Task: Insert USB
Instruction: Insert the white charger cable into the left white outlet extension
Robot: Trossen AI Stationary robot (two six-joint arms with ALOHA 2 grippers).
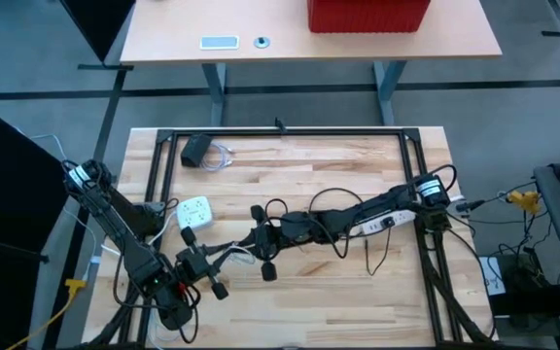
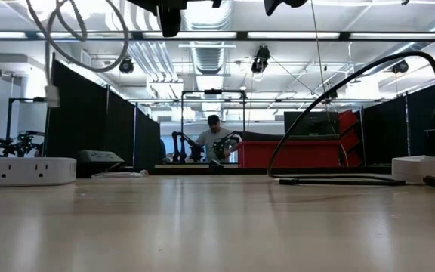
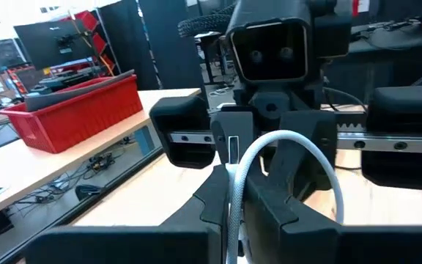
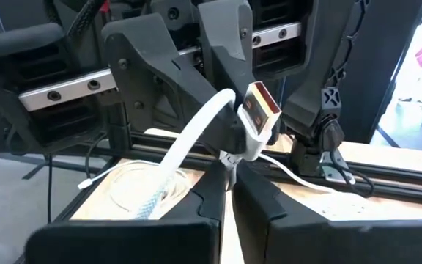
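both arms meet over the front-middle of the slatted wooden table [image 1: 358,165], grippers facing each other, raised off the surface.

left gripper [image 3: 234,192]: dark matte fingers pinched together on a white braided usb cable [image 3: 288,147], which arcs up in a loop from between them. facing it in the left wrist view is the right arm's boxy wrist camera and finger rails.

right gripper [image 4: 228,183]: fingers closed too, clamped on the white cable just behind the usb plug [image 4: 259,108]. plug is a white moulded body w/ a flat rectangular metal tip, tilted up and pointing toward the left arm's hardware. the woven cable runs back down to a loose white coil lying on the wood. in the high view the two grippers are too tangled w/ black wiring to separate cleanly; plug seems to sit between them, approx mid-table.

white power strip [image 1: 194,211]: rounded rectangular plastic block w/ sockets on top, flat on the wood near the left arm, apart from both grippers. small black adapter [image 1: 196,149] w/ a white cord lies at the back left. ribbed red plastic bin [image 1: 367,14] stands on the pale desk beyond. a person shows far off in the low view.
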